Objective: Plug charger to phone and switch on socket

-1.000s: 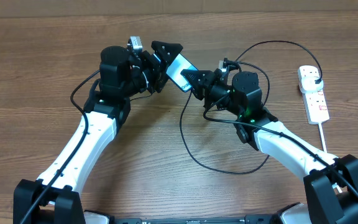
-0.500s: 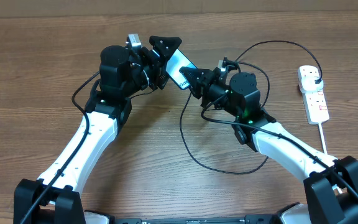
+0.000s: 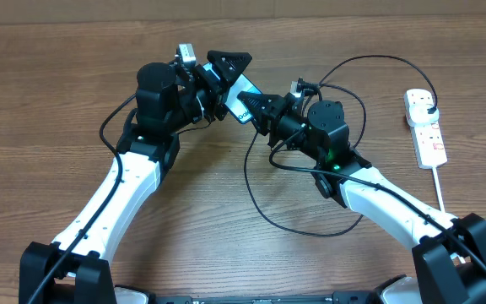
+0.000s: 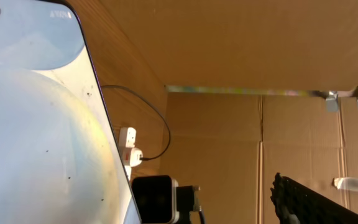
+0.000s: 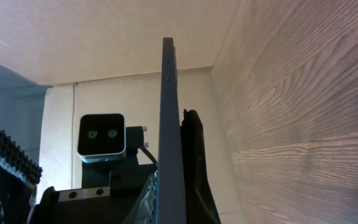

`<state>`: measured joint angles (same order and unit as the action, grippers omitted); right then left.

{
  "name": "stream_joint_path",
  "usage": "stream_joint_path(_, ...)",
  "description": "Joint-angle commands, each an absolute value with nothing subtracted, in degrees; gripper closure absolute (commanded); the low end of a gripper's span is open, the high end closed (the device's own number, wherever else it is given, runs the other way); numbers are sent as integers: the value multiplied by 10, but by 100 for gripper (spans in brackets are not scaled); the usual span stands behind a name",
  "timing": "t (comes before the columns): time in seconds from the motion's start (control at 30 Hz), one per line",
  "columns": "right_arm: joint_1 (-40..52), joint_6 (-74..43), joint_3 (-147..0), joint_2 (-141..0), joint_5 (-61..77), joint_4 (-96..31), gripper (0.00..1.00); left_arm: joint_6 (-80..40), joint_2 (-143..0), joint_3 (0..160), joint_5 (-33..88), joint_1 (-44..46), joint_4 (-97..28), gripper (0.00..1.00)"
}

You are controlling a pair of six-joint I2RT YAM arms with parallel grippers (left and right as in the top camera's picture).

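The right gripper (image 3: 261, 110), whose jaws are shut, now stands closer to the phone (image 3: 243, 95) clenched in the left gripper (image 3: 226, 83), so plugging the charger (image 3: 245, 173) looks near.

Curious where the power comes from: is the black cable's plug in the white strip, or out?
In. The charger plug sits in the power strip near its far end; the left wrist view agrees.
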<state>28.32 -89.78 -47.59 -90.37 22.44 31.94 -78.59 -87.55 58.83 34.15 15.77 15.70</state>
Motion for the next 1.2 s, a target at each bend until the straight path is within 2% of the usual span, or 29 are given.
stream_joint_path(0.0, 300, -878, -483, -895, 271, 301, 96, -740, -870, 599, 376, 166, 169, 4)
stream_joint_path(0.13, 300, -857, -483, -895, 276, 298, 96, -741, -870, 599, 385, 163, 164, 17)
stream_joint_path(0.2, 301, -854, -483, -895, 278, 291, 96, -741, -870, 599, 389, 160, 164, 29)
stream_joint_path(0.27, 301, -854, -483, -895, 281, 285, 96, -741, -870, 599, 392, 157, 164, 36)
stream_joint_path(0.47, 301, -854, -483, -895, 286, 255, 96, -735, -870, 599, 393, 157, 164, 53)
stream_joint_path(0.7, 301, -806, -478, -898, 281, 202, 96, -680, -874, 598, 397, 146, 104, 83)
stream_joint_path(1.17, 324, -794, -476, -971, 270, 209, 96, -688, -982, 597, 466, 138, 140, 95)
